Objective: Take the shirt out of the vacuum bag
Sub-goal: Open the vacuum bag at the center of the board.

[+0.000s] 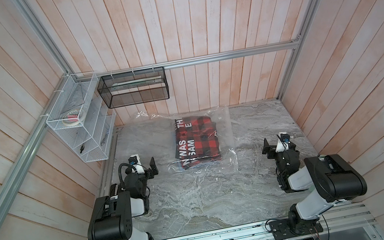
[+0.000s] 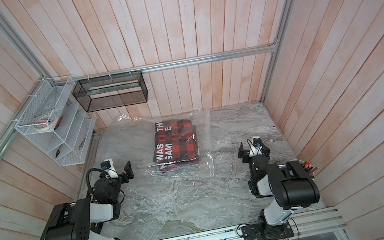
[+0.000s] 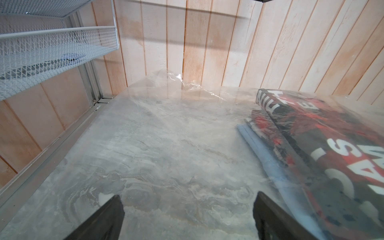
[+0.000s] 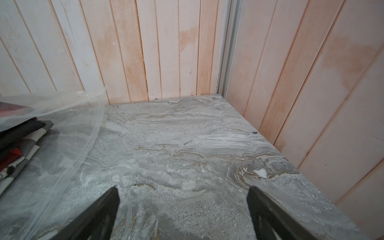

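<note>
Nothing's grabbed yet, far as I can see. The vacuum bag [image 1: 224,131] lies flat on the grey marble-look table [image 1: 199,204], far middle, with its far edge up against the plank wall. The red-and-black plaid shirt [image 1: 196,143] is folded up and sits completely inside it.

The left gripper [image 1: 152,169] is parked low just left of the bag's near left corner, jaws wide, nothing between them. The right gripper [image 1: 267,150] is over on the right, clear of the bag's right edge, also spread wide and empty. Neither touches the plastic.

So I'd call this the very start: lining up for the first grab. The next move needs the mouth of the bag found. There's a straight strip down the right edge that could be the seal, but I can't tell if it's zipped. My guess is one arm has to pinch or pin the film while the other reaches in for the cloth. That plastic looks slippery and crinkly, so the pinch has to be low and firm.
</note>
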You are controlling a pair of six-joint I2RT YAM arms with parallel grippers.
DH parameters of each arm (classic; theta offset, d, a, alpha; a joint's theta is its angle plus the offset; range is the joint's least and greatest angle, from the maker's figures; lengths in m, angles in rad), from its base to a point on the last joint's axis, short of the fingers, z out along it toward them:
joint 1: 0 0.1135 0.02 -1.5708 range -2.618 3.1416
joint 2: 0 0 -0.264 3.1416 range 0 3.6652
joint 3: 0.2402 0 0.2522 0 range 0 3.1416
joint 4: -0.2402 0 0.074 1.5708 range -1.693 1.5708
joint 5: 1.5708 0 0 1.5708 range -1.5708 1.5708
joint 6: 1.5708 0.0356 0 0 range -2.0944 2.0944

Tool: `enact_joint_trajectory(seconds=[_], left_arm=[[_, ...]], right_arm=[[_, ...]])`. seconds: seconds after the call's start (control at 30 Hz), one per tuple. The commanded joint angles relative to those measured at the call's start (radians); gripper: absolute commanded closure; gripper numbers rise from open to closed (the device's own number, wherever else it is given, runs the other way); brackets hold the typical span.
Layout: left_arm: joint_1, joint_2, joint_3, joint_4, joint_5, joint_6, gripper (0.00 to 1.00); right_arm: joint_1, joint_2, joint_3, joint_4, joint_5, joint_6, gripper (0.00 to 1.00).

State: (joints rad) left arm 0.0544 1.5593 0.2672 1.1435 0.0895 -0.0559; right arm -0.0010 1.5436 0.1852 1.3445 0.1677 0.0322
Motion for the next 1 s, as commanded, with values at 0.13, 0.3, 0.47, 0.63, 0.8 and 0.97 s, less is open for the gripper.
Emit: enact_joint_trajectory(seconds=[0.13,0.3,0.47,0.63,0.8,0.97], left_arm=[[-0.008,-0.158,0.098,-0.271,-0.119,0.002,0.0],[-0.015,-0.323,0.042,-0.233,-0.239,-0.319,0.0],[0.018,-0.356,0.013,-0.206,-0.121,-0.598,0.0],[0.024,-0.295,0.021,-0.054,0.095,-0.678,0.0],[0.034,-0.125,-0.047,0.347,0.241,-0.869,0.0],[0.106,0.144,0.116,0.506,0.657,-1.196,0.0]], right_arm=[[0.137,-0.24,0.135,-0.293,0.161,-0.09,0.02],[0.253,-0.347,0.231,-0.38,0.144,-0.106,0.02],[0.298,-0.45,0.3,-0.398,-0.111,-0.005,0.02],[0.275,-0.528,0.249,-0.345,-0.137,0.34,0.02],[0.272,-0.505,0.27,-0.337,-0.282,0.322,0.02],[0.272,-0.496,0.338,-0.502,-0.237,0.388,0.02]])
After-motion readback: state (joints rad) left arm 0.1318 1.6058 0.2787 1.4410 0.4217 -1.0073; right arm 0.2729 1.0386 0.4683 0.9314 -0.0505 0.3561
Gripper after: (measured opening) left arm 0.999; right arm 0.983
